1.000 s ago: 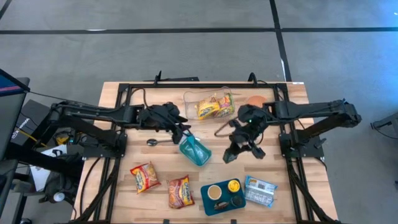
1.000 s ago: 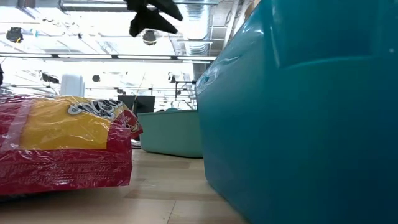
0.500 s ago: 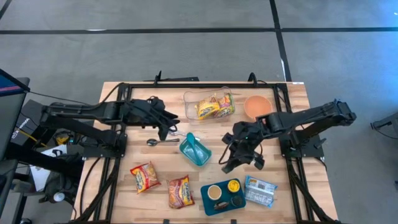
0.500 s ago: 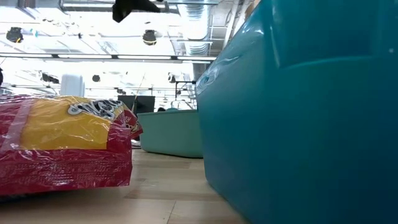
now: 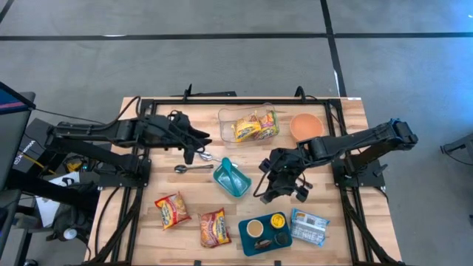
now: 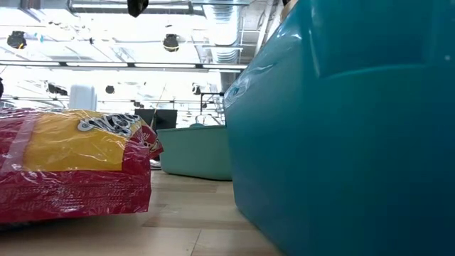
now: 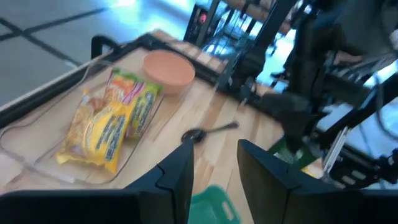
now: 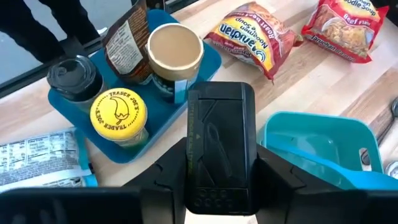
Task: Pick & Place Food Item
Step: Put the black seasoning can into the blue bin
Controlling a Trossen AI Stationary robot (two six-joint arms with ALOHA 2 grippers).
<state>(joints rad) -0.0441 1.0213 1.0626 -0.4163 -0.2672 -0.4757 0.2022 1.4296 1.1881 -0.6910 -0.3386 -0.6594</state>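
Hovering right gripper [image 5: 267, 190]: well above the table centre, between the teal container [image 5: 232, 178] on its left and the blue tray [image 5: 255, 240] on the near side; its fingers clamp a flat black rectangular object [image 8: 219, 146].
Left gripper [image 5: 194, 151]: on the left half of the table, far side, above the metal spoon [image 5: 191, 168]; fingers [image 7: 176, 175] parted, nothing between them.
Ramen packets: two red-and-yellow packs lie flat near the table's near-left edge, one [image 5: 171, 210] left of the other [image 5: 215, 227], well apart from both grippers.
Clear bin [image 5: 226, 125]: far centre, holding yellow noodle packets [image 5: 255, 126].
Orange bowl [image 5: 306, 127]: just right of the clear bin, far side.
Blue tray contents: a tan-topped cup [image 8: 176, 48], a yellow-lidded jar [image 8: 117, 112] and a dark lid [image 8: 75, 75].
Printed flat packet [image 5: 309, 227]: just right of the tray, near edge.
Low view: a ramen pack [image 6: 71, 167] at left, a teal wall [image 6: 341, 135] filling the right.
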